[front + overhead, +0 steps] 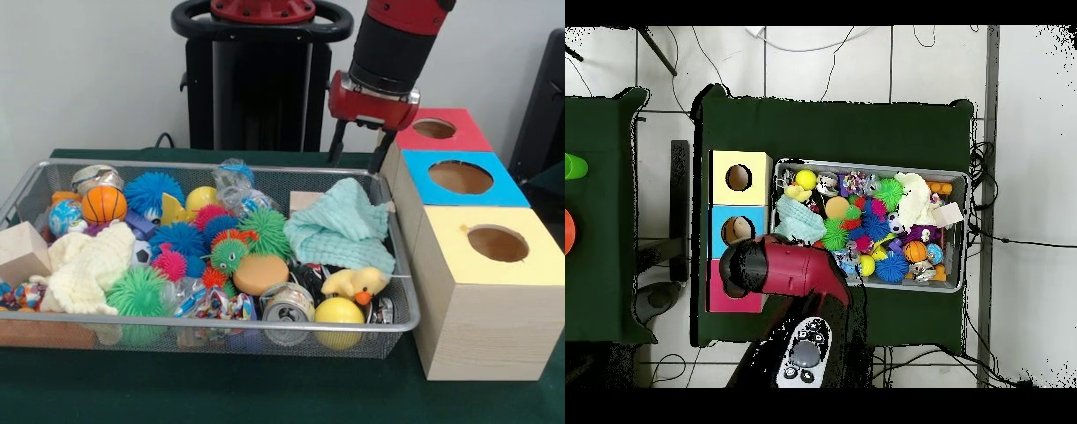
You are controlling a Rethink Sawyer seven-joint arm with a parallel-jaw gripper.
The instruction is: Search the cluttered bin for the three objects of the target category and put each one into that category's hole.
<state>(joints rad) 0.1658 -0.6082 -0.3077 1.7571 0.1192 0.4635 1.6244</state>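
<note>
Over by the bin's (402,291) far corner beside the red box (439,131), the gripper (360,147) is hovering with fingers released and empty, probably lining up for another rummage

A plain white wall (88,79) stands behind the green-covered table (835,125); around that table lies a pale tiled floor (1030,150), with cables (985,225) trailing beside it

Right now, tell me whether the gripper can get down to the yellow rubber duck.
Probably yes: the duck lies uncovered on top of the clutter, and the open gripper hangs empty above the bin's far corner.
</note>
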